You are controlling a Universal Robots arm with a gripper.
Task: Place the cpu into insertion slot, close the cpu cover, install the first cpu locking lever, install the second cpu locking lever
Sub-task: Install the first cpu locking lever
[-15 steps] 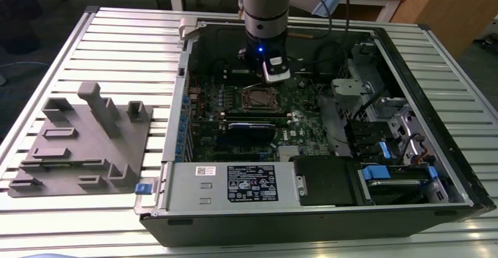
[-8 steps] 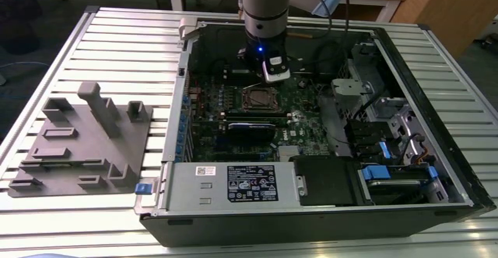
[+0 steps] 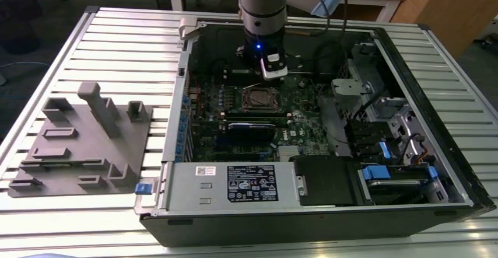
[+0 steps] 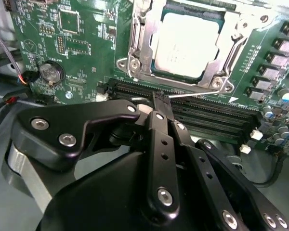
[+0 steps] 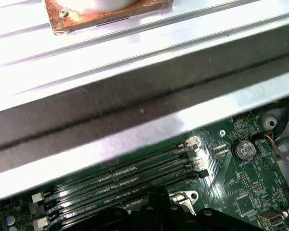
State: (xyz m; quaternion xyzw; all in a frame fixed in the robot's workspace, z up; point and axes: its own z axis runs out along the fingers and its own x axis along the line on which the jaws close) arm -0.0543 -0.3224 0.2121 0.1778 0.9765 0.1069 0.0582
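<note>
The cpu [image 4: 185, 43] lies in the insertion slot [image 3: 257, 98], its pale metal top showing through the window of the cpu cover [image 4: 140, 41], which is down flat over it. A thin wire locking lever [image 4: 197, 95] runs along the socket's near edge, and its free end meets my fingertips. My gripper [image 4: 161, 100] is shut there, its black fingers pressed together; I cannot tell whether the wire is clamped between them. In the exterior view the gripper [image 3: 274, 74] hangs just behind the socket, inside the open computer case. The gripper [image 5: 158, 196] tip also shows in the first wrist view.
Long black memory slots [image 4: 207, 114] lie right under the fingertips, with a coin battery [image 4: 50, 72] beside them. A blue-edged memory stick [image 3: 251, 128] sits in front of the socket. A grey fixture block [image 3: 86, 138] stands on the slatted table at the exterior view's left. Case walls [image 5: 135, 115] ring the board.
</note>
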